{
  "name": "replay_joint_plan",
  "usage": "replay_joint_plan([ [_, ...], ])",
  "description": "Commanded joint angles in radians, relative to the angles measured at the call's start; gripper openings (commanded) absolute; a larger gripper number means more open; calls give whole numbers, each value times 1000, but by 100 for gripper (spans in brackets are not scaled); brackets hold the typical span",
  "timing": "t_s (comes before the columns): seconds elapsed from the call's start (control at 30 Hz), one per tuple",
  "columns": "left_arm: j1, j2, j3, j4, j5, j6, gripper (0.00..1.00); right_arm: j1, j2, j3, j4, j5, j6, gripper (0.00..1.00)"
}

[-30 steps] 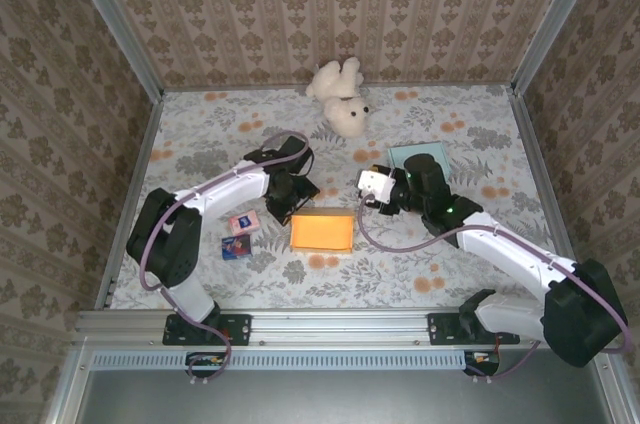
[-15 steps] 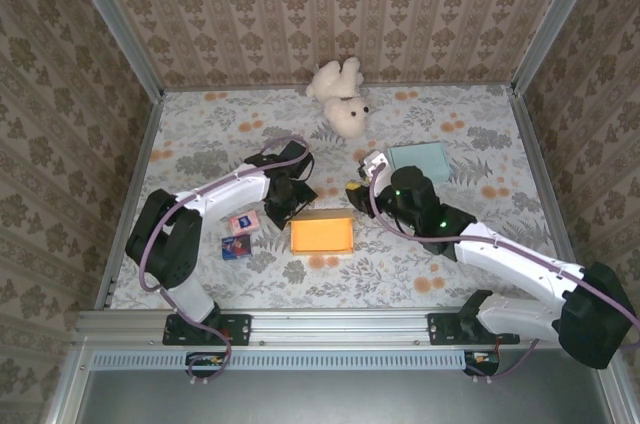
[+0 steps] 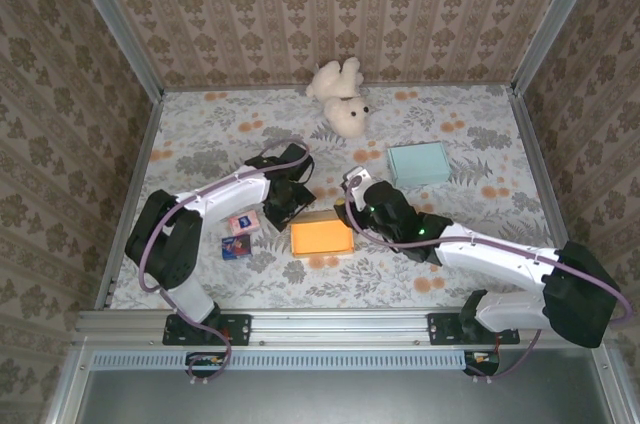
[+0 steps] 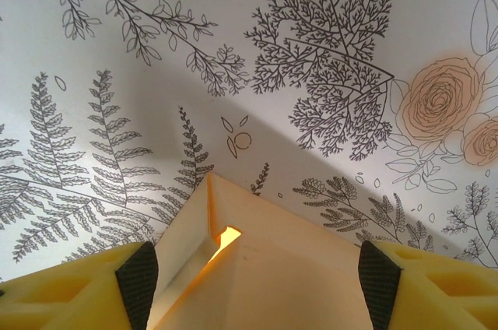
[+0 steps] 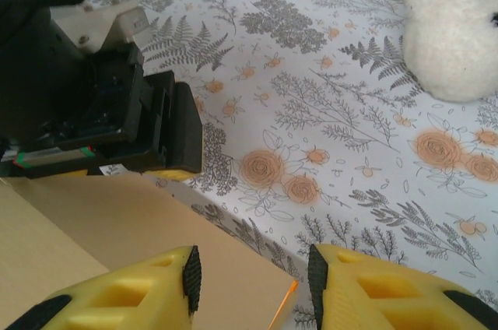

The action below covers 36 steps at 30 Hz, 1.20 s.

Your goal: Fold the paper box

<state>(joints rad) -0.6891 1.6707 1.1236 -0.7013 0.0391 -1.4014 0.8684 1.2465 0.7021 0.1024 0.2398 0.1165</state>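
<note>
DESK: Where's the paper box (image 3: 322,235)?

PHOTOG: Ctr of the table (image 3: 200,144), toward the near edge. It lies flat on the floral cloth, orange face up, w/ both arms meeting at its far side.

DESK: Left side?

PHOTOG: The left gripper (image 4: 258,272) sits at the box's far-left corner. On its wrist cam the jaws stand wide apart, and a pale folded corner of the box rises btwn the two black pads (image 4: 138,283). The box's edges run out toward both pads at the bottom of the shot. Can't tell if the pads press on it.

DESK: Right?

PHOTOG: The right gripper (image 5: 253,277) is at the far-right corner, well above the box. Its jaws are part-way spread, w/ a clear gap btwn the yellow fingers (image 5: 366,299). The box's brown panel runs under the left finger and ends in a corner inside that gap. Nothing looks pinched. The left arm (image 5: 101,112), black at the wrist, shows just beyond the panel.

DESK: Anything else for the caption?

PHOTOG: A white teddy bear (image 3: 340,99) is at the far edge, by the back wall. A teal box (image 3: 418,162) lies flat right of ctr, just beyond the right gripper. Two small packets are left of the paper box, a pink one (image 3: 243,223) and a blue one (image 3: 236,247), just beside each other.
</note>
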Motion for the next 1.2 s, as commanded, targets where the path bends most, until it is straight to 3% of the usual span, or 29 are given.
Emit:
replay_joint_plan([
  [0.0, -12, -45, -28, -17, -38, -39, 72, 25, 20, -23, 1, 64, 12, 43],
  [0.4, -20, -107, -92, -14, -117, -42, 72, 87, 79, -79, 44, 128, 37, 43],
  [0.57, -35, -181, -121, -24, -171, 8, 76, 111, 121, -80, 27, 160, 97, 44],
  [0.93, -241, -259, -223, 30, -351, 62, 78, 128, 220, -73, -22, 177, 294, 45],
  [1.17, -273, -205, -287, 95, -356, 75, 77, 127, 240, -134, 76, 153, 355, 46],
])
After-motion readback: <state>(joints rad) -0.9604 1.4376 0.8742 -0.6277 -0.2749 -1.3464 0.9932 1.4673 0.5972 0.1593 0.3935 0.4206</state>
